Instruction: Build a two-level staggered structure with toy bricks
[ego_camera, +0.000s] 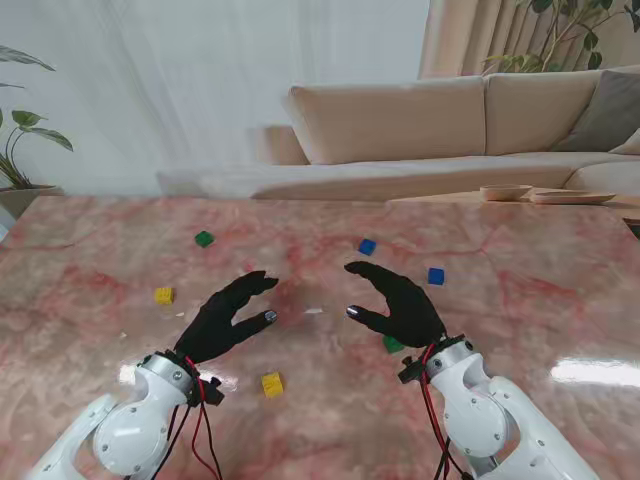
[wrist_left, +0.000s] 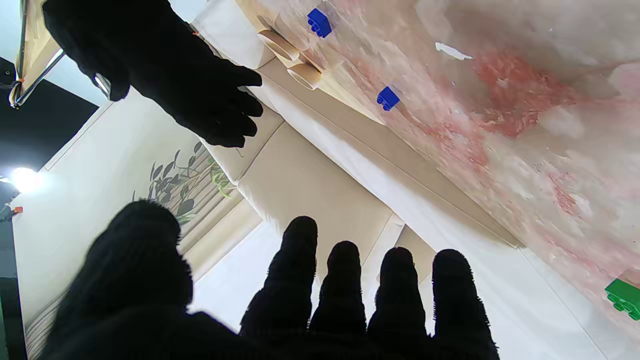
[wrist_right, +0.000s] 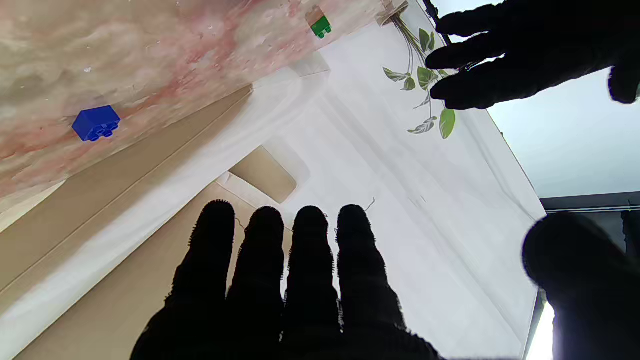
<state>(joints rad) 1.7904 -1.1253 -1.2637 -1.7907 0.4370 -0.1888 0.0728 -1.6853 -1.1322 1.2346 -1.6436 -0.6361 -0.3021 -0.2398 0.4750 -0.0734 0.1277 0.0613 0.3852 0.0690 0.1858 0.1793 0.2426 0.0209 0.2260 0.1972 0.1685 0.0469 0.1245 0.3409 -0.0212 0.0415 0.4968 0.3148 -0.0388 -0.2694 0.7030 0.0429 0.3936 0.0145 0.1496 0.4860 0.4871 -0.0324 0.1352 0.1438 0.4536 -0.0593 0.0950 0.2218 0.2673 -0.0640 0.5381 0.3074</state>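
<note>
Both hands hover over the marble table (ego_camera: 560, 300), palms facing each other, fingers spread, holding nothing: left hand (ego_camera: 225, 318), right hand (ego_camera: 402, 302). 6 bricks lie scattered: 2 blue bricks (ego_camera: 367, 246) (ego_camera: 436, 276) beyond the right hand, a green brick (ego_camera: 393, 344) partly hidden beneath it, another green brick (ego_camera: 204, 238) farther left, 2 yellow bricks (ego_camera: 164, 295) (ego_camera: 271, 383) near the left hand.

left hand (ego_camera: 228, 318) and right hand (ego_camera: 400, 300): black knit gloves, five fingers each, silver thumb tips. forearms (ego_camera: 135, 425) glossy white, rounded housings, grey joint rings. red and black cables (ego_camera: 200, 425) hang at both wrists.
</note>
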